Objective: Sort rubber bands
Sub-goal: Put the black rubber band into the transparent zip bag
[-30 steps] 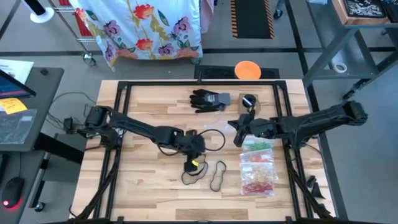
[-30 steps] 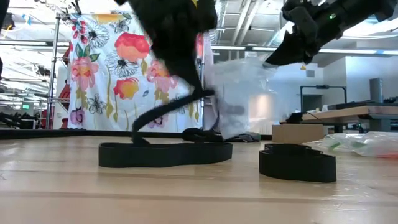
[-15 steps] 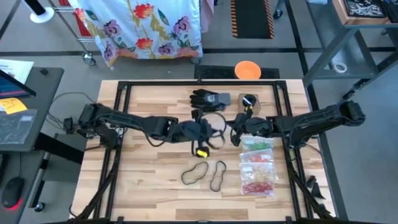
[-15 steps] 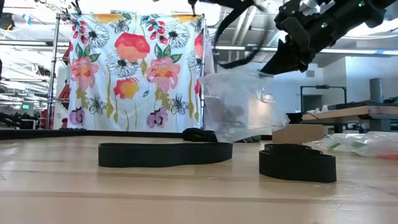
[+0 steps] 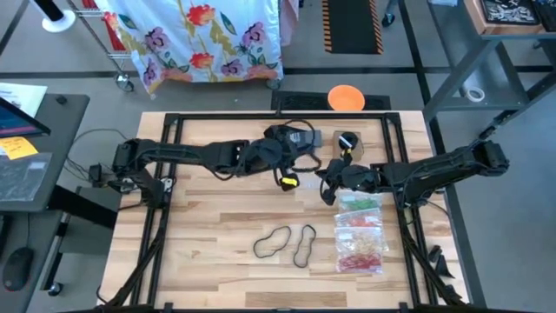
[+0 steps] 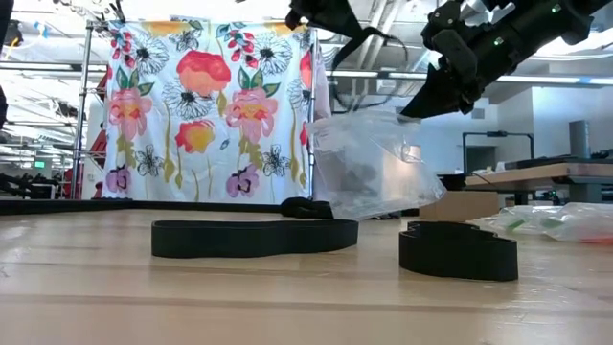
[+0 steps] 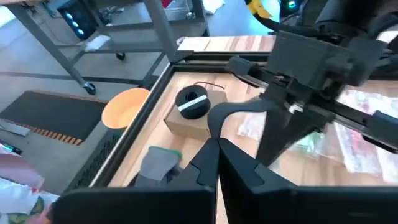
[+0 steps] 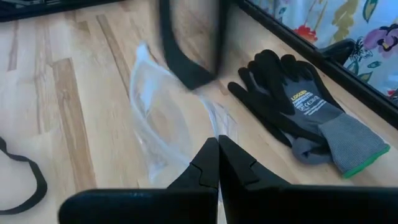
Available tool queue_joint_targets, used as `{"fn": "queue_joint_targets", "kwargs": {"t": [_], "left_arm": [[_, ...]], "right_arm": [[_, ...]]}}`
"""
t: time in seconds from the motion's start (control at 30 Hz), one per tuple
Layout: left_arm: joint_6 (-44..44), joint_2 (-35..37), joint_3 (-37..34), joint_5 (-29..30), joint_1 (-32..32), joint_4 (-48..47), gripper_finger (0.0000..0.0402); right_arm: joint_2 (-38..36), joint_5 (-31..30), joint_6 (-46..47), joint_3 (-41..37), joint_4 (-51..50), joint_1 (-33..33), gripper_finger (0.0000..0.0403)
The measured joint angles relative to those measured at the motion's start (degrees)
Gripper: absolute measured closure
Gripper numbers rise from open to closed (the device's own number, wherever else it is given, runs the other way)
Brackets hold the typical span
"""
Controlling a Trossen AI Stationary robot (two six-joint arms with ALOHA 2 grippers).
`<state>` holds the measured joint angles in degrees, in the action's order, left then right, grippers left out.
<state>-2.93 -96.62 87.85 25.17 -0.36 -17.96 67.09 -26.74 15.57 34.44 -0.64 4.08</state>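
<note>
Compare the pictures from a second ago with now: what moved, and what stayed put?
The left gripper lifted a black band off the table and carried it back toward the glove. The right gripper stayed shut on the clear bag. Two black bands stayed on the table.

bench: pale wood planks, smooth, light sheen, visible grain
bench frame: black metal, matt
rubber bands: black rubber, flat wide loops, matt
clear bag: thin transparent plastic, glossy, crinkled
filled bags: clear plastic, shiny, coloured bits inside
glove: black knit cloth, dull coated palm, grey cuff with green edge
small box: brown cardboard, matt
tape roll: black, slight gloss
backdrop: floral printed cloth, soft folds
arms: dark hard plastic and metal, matt
</note>
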Motion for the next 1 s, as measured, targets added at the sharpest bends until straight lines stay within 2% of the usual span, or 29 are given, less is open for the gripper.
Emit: {"fn": "queue_joint_targets", "kwargs": {"t": [0.2,0.57,1.0], "left_arm": [[1.9,0.0,0.0,-0.9,-0.5,-2.4,0.0401],[5.7,0.0,-2.7,-0.8,-1.3,-0.2,0.0401],[3.2,0.0,-2.7,-0.7,-1.3,4.4,0.0401]], "right_arm": [[0.0,0.0,0.0,0.0,0.0,0.0,0.0403],[0.0,1.6,0.1,0.0,1.0,0.0,0.0403],[0.0,1.6,0.1,0.0,1.4,-0.1,0.0403]]}}
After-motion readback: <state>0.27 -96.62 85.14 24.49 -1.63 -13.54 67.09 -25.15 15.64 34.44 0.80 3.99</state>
